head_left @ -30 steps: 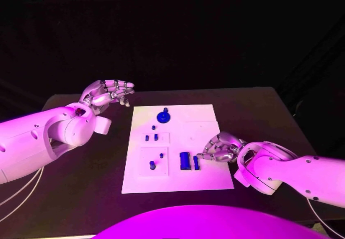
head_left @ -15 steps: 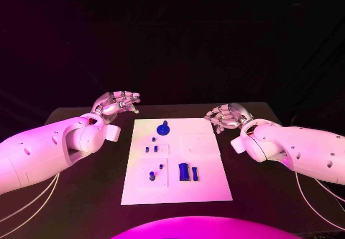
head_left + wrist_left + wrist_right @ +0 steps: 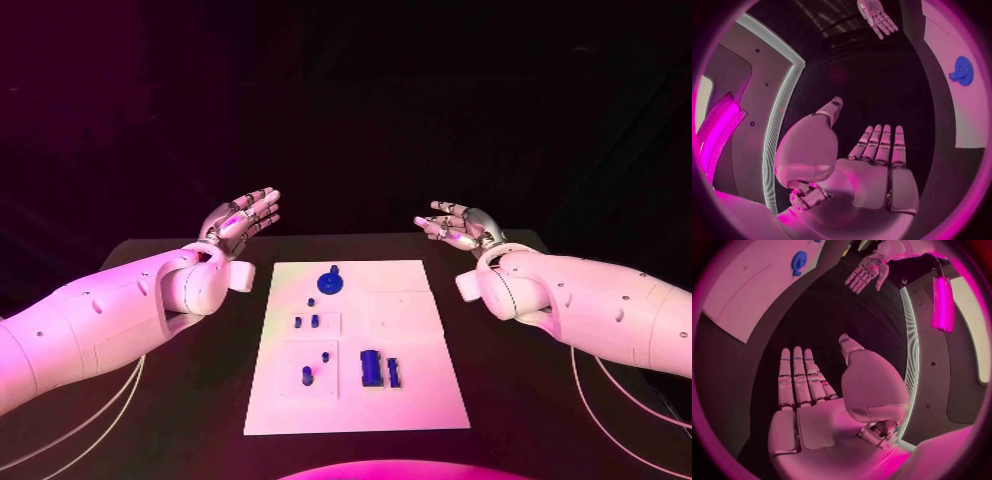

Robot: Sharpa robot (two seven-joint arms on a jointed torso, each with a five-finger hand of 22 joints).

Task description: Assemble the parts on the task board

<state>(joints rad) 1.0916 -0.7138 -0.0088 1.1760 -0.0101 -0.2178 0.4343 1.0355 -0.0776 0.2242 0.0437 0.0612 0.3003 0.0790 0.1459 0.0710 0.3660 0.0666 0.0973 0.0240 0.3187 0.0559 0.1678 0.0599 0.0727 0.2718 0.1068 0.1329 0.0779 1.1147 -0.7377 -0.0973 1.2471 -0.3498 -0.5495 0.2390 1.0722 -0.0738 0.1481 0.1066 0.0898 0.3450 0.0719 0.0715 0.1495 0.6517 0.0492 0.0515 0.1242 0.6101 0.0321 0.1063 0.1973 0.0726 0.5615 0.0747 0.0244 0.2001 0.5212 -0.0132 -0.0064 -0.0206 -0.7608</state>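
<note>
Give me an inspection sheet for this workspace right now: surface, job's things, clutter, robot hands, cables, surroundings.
Surface: black table, dark top showing around the board.
Job's things: white task board mid-table; blue parts on it, a round part at the far end, small pegs mid-board, two upright blocks near the front.
Clutter: nothing seen.
Robot hands: left robot hand raised, fingers apart, holding nothing; right robot hand the same.
Cables: pale cables hang under the left arm; more under the right.
Surroundings: dark backdrop behind the table.
</note>
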